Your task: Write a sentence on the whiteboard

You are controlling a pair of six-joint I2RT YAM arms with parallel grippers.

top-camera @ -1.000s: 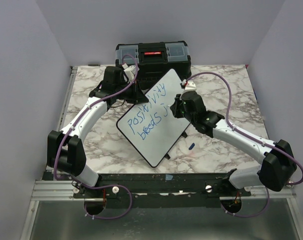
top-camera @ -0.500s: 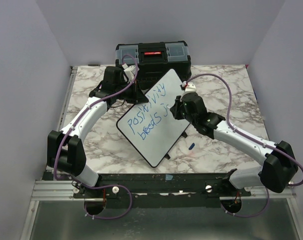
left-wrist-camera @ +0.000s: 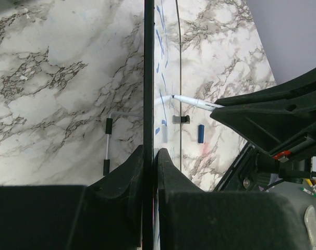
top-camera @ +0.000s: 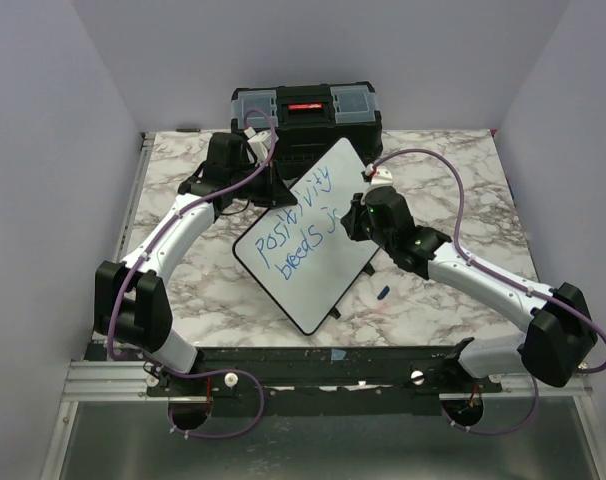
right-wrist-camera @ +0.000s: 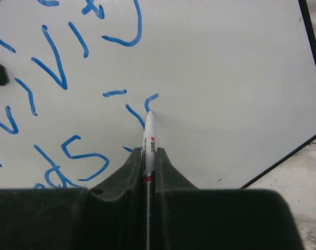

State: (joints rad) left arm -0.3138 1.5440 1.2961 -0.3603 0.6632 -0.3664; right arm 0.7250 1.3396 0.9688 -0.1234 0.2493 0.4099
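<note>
Two closed grips: left end effector (left-wrist-camera: 149, 159) pinching the thin edge of a seemingly stiff, light, slippery whiteboard (right-wrist-camera: 231, 62), right end effector (right-wrist-camera: 147, 156) clamping the marker (right-wrist-camera: 148, 130) just ahead.

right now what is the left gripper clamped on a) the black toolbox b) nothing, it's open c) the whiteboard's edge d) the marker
C: in the left wrist view the left gripper has its jaws closed on the whiteboard edge; the marker is in the right gripper.

White/blk arms (top-camera: 183, 225) w/ purple cables (top-camera: 426, 150)
</note>
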